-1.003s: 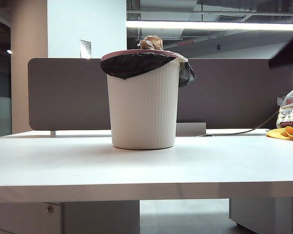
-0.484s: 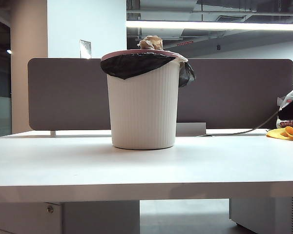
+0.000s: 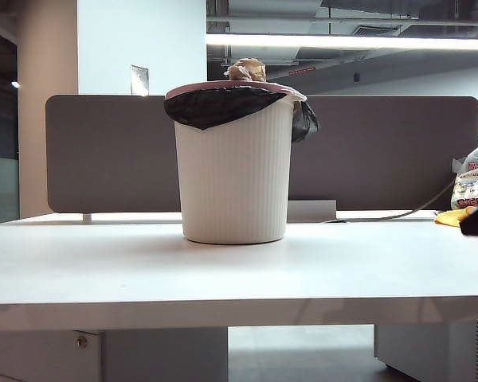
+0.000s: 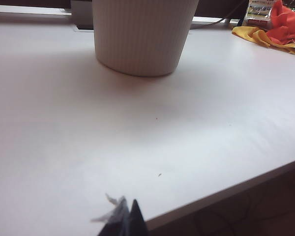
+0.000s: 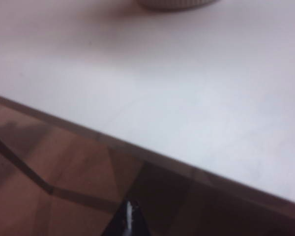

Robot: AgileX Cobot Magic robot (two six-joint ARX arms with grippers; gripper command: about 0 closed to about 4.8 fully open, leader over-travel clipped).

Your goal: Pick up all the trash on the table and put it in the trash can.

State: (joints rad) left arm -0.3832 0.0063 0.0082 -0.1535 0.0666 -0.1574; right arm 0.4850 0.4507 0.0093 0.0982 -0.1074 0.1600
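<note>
Both grippers are back from the bin (image 3: 233, 171): left gripper (image 4: 124, 222) pressed together, holding a small pale scrap, over the table (image 3: 223, 274) edge; right gripper (image 5: 129, 220) just off it, tips seemingly together. A second ago I saw the right arm high right of the bin; now it has dropped low. Trash (image 3: 246, 70) tops the bin; none remains on the table, so I judge the task nearly done. Bag (image 3: 472, 185) print is unreadable.
</note>
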